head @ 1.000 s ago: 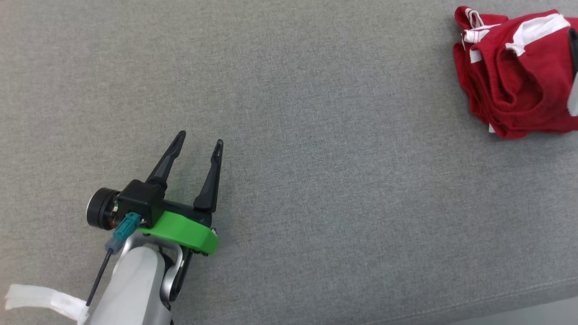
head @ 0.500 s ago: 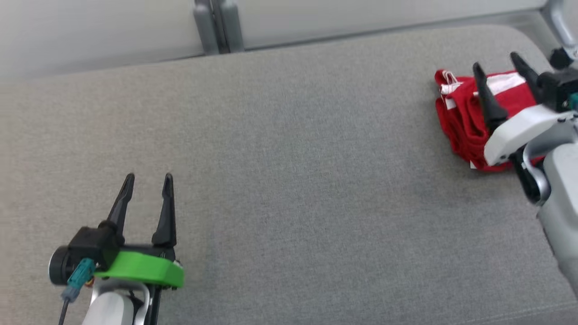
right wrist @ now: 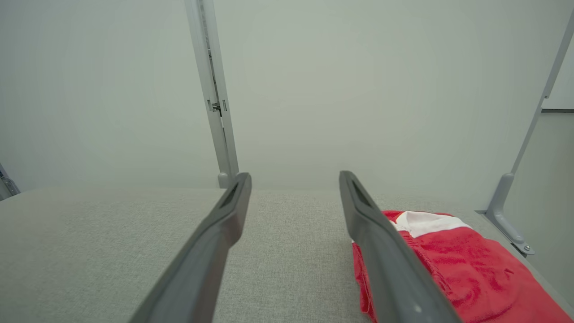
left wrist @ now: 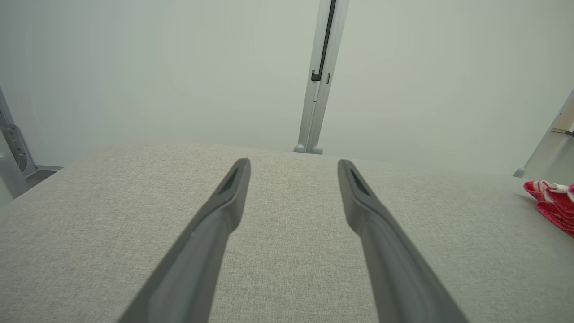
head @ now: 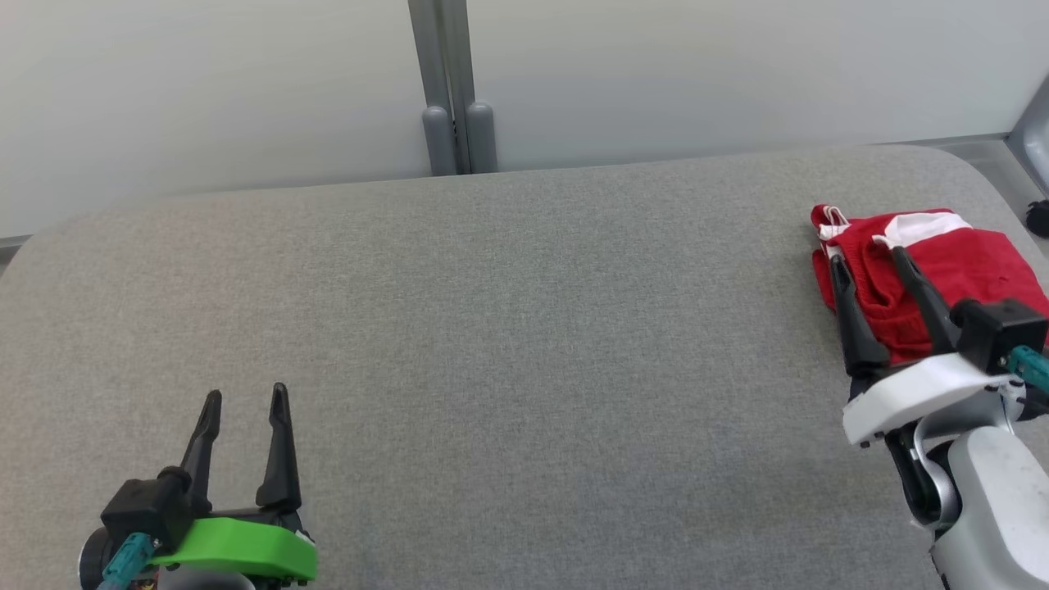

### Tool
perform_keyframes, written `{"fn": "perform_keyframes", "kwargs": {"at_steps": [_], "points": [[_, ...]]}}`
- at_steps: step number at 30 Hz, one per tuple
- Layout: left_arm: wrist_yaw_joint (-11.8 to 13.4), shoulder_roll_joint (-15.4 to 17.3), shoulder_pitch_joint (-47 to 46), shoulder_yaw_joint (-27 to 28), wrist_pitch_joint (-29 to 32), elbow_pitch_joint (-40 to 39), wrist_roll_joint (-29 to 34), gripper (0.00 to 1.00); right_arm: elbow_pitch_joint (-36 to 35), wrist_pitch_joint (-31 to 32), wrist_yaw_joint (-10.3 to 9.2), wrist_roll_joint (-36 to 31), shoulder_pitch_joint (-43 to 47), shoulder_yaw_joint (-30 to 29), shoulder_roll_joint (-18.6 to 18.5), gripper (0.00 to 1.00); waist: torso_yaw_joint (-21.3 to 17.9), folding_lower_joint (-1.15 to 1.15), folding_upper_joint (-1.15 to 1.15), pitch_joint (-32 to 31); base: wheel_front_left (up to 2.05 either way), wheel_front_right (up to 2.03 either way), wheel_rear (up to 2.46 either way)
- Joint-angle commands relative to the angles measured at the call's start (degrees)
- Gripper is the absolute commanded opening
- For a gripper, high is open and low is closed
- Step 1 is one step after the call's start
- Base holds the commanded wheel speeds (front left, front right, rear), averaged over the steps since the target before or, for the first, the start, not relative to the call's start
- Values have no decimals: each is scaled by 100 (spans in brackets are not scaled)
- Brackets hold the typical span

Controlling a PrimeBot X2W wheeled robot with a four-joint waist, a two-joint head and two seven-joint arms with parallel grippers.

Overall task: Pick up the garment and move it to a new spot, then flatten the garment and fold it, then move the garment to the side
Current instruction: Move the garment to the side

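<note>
- Garment [head: 975, 262]: red, white trim, bunched, at far right end of grey pad [head: 524, 328].
- Right gripper [head: 866, 256]: jaws spread wide, nothing grasped.
- Head view: its fingers overlap garment's left part.
- Right wrist view: garment lies beside and partly behind that view's right-hand finger; gap between jaws shows bare pad.
- Finger-to-garment contact: cannot tell.
- Left gripper [head: 247, 392]: jaws spread, empty, over pad's near left, well apart from garment.

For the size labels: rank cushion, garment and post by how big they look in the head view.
1. cushion
2. garment
3. post, which stands farther back, so its true size is unsure
</note>
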Motion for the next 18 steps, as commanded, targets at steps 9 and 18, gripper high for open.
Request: {"fn": "perform_keyframes", "kwargs": {"at_steps": [9,18], "points": [[-214,-78,138,90,-14,208,233,100,-151,-292,-4,-33,785,-143,308,100,187,0,0,-152,0,0,0],[-278,-155,165,196,-14,317,513,100,-211,-376,-4,-159,1036,-72,427,100,205,0,0,-163,0,0,0]]}}
